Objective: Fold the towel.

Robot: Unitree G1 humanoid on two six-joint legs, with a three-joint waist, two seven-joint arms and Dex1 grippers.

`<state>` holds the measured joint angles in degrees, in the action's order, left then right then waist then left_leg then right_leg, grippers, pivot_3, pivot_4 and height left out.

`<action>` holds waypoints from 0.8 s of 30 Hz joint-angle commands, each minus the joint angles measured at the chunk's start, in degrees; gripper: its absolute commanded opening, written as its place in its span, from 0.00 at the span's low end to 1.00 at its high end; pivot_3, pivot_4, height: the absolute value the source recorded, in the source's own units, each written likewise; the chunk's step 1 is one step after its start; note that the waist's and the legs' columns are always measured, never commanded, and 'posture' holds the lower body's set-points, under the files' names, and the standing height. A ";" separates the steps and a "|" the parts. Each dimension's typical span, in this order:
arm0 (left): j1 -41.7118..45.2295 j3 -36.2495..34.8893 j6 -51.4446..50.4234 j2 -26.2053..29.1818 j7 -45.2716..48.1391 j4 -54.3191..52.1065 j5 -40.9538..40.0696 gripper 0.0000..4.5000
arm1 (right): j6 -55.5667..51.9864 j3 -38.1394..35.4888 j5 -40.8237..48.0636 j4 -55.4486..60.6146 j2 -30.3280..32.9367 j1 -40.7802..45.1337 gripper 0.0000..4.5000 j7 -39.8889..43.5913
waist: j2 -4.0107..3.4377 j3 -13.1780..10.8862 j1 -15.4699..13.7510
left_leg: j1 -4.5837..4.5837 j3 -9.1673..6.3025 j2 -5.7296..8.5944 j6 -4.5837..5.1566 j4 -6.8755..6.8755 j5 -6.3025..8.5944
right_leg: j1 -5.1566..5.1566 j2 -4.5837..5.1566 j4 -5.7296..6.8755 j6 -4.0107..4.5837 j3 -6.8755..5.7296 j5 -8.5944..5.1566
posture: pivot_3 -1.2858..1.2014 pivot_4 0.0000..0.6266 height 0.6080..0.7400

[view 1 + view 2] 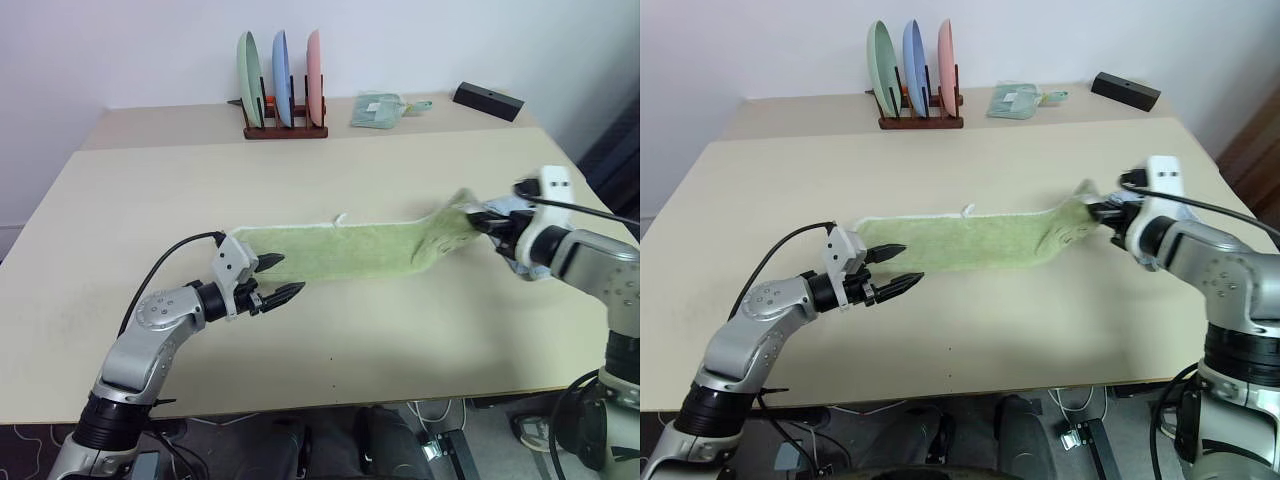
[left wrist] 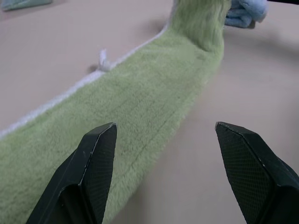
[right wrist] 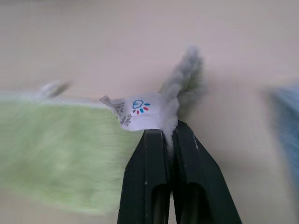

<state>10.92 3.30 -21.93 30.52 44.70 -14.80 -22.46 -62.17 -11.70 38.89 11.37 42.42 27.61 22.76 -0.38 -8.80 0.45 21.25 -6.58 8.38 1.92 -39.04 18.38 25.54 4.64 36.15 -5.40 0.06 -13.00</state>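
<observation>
right gripper (image 3: 169, 133) clamped on the towel (image 1: 340, 250), left gripper (image 1: 272, 280) spread apart at its other end.
the right wrist view reveals a printed label (image 3: 135, 112) by the pinch; head views show the towel mid-frame, right end lifted off the beige table (image 1: 150, 200), plate rack (image 1: 284, 95) upper centre, white wall behind.

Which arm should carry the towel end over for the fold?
Probably the right. The right gripper is shut on the towel end, lifted off the table. The left gripper hangs open by the other end, holding nothing.
</observation>
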 commanded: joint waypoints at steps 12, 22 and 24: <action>-1.02 -1.19 -0.91 -0.72 -3.08 -4.94 0.02 0.77 | 15.33 29.56 -18.21 -0.38 -8.19 7.57 0.01 12.41 | 0.05 -0.02 -1.31 | 0.09 -0.06 0.08 0.01 -0.10 0.01 | 0.02 0.04 -0.08 0.00 -0.03 0.00 | 0.52 0.24 1.00; -2.30 -1.48 -2.50 -0.82 -4.29 -6.22 -0.40 0.77 | 14.87 25.32 -17.17 3.08 -9.33 7.34 0.54 17.01 | 0.05 -0.02 -1.30 | 0.08 -0.06 0.07 0.01 -0.08 0.01 | 0.04 0.01 -0.05 0.00 -0.03 0.00 | 0.52 0.24 1.00; -3.06 -2.33 -3.08 -0.71 -4.55 -6.48 -0.98 0.77 | 16.18 22.30 -14.50 6.82 -7.49 5.58 0.76 20.34 | 0.05 -0.02 -1.34 | 0.09 -0.07 0.08 0.01 -0.09 0.01 | 0.04 0.02 -0.06 0.00 -0.03 0.00 | 0.52 0.24 1.00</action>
<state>8.36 2.95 -24.77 29.62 40.45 -18.88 -22.38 -47.70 14.32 21.96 13.52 33.53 33.51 40.66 -0.33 -8.82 -0.88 21.34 -6.65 8.46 1.93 -39.12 18.40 25.57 4.66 36.07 -5.40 0.02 -12.99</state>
